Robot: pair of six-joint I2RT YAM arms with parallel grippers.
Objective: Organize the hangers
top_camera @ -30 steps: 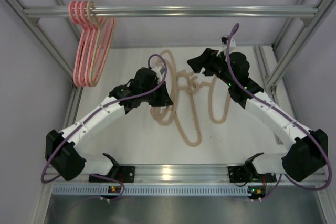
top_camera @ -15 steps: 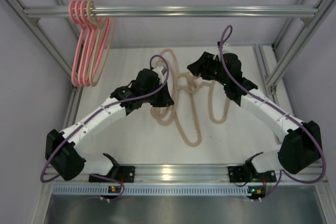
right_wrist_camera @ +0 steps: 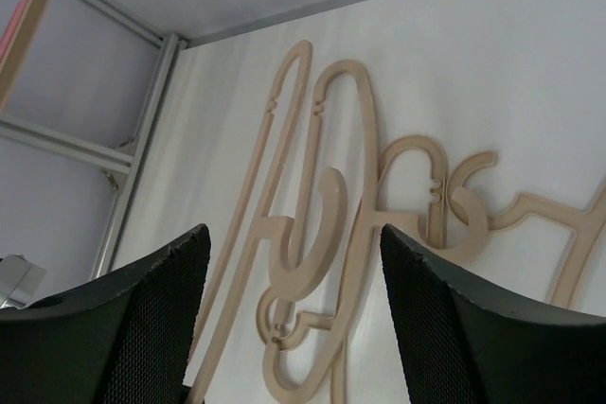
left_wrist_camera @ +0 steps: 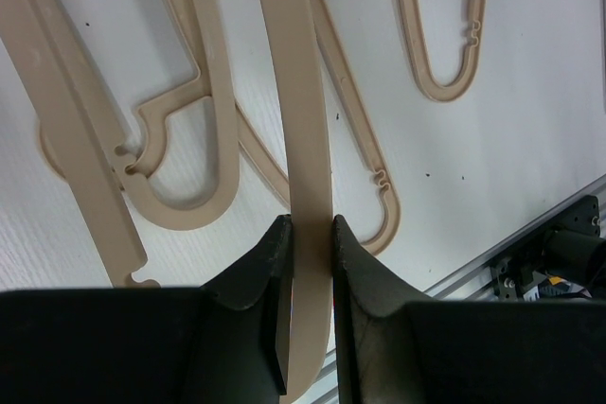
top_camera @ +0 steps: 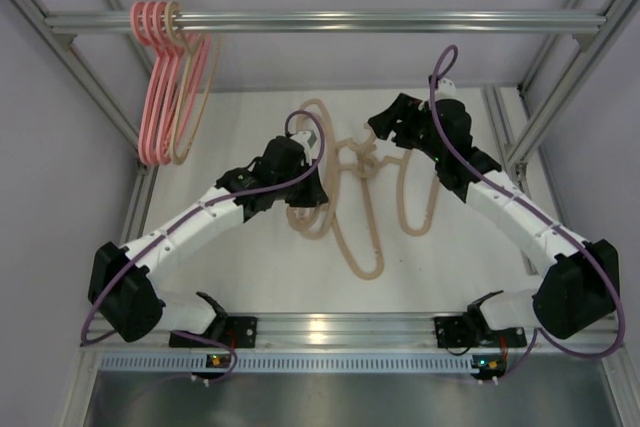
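Three pink hangers point(top_camera: 152, 97) and one beige hanger point(top_camera: 192, 97) hang from the silver bar point(top_camera: 330, 21) at the far left. Several beige hangers point(top_camera: 350, 197) lie tangled on the white table. My left gripper point(top_camera: 305, 185) is shut on the rim of one beige hanger point(left_wrist_camera: 308, 167), whose strip runs up between the jaws point(left_wrist_camera: 310, 234). My right gripper point(top_camera: 385, 132) is open, above the hooks of the pile; a beige hook point(right_wrist_camera: 317, 234) lies between its fingers point(right_wrist_camera: 436, 309), which do not touch it.
Grey frame posts point(top_camera: 90, 87) stand at the back left and right point(top_camera: 560, 87). A metal rail point(top_camera: 340, 327) runs along the near table edge. The silver bar is bare right of the hung hangers.
The right gripper swung left and then back right over the pile's hooks. The left gripper shifted slightly with its held hanger. The hung hangers have barely moved.
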